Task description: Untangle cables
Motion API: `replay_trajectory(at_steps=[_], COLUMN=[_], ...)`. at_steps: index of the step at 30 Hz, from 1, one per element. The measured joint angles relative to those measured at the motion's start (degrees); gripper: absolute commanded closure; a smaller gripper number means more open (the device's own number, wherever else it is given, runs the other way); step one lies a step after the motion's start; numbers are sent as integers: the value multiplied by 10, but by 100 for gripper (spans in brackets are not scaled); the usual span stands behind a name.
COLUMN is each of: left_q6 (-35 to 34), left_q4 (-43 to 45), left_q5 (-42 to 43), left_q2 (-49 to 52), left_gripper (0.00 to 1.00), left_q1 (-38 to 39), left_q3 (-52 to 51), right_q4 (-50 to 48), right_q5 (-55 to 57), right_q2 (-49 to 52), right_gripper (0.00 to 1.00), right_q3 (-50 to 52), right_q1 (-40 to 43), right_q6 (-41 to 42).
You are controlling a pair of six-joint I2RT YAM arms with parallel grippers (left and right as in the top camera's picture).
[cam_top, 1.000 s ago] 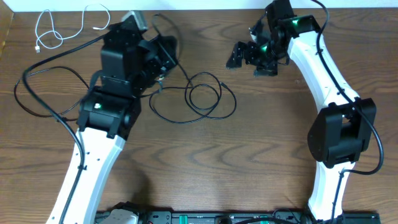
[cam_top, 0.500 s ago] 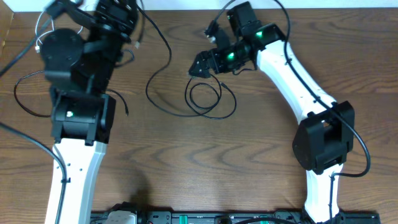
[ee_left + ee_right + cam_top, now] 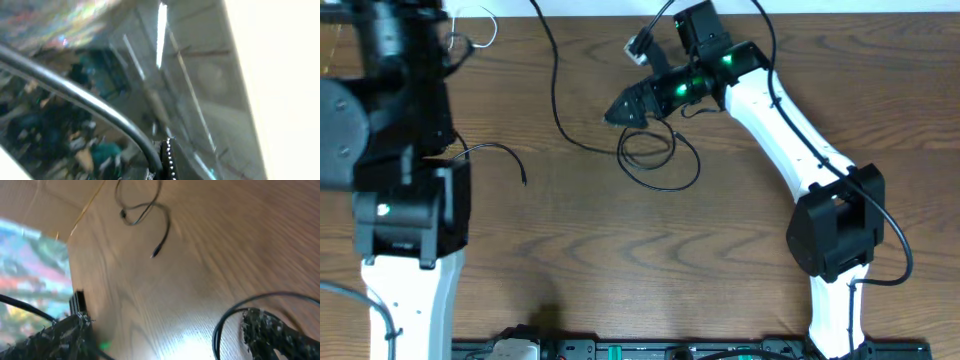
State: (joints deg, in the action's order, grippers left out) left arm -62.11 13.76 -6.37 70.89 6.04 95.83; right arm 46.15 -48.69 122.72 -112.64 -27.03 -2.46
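On the brown wooden counter (image 3: 620,260), a loose coil of thin black cables (image 3: 660,160) lies mid-table. Just beyond it, the right hand (image 3: 625,108) hovers spread wide and empty. Farther back, the left hand (image 3: 162,165) is closed, apparently pinching one long black strand (image 3: 556,90). The pulling-apart step looks underway; next, the right hand probably needs to pin the coil.

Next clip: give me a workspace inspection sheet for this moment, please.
Surface: brown wood-grain table, no marks seen.
Job's things: coiled thin black cable at centre; long thin black cable running from it off the far edge; thin black plug-ended cable beside the left arm; thin white cable, far left, partly hidden.
Clutter: nothing seen.
Grippers: left claw shut on the long cable; right claw open, by the coil.
Cables: thick black cord along the right arm.
Surroundings: blurred, nothing identifiable.
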Motion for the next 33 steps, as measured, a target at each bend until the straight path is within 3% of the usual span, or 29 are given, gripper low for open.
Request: replay_trajectory(at_steps=[7,23,28,33], left_q6=[42,93,97,97], left_q4=[-7,-57,-42,-41], left_q5=[-54,-135,-135,-135], left_q2=[-7,-6,-6,-6], left_gripper=[92,92,92,92], left_q1=[0,0,0,0], left_q3=[50,53,53,53], right_q4=[42,103,98,54], right_q5=[-14,-74,-81,-47], right_q2=[0,0,0,0], right_gripper=[1,1,27,18], right_q3=[0,0,0,0], right_q1=[-44,-29,-36,-74], right_q6=[-114,-235,-287,-306])
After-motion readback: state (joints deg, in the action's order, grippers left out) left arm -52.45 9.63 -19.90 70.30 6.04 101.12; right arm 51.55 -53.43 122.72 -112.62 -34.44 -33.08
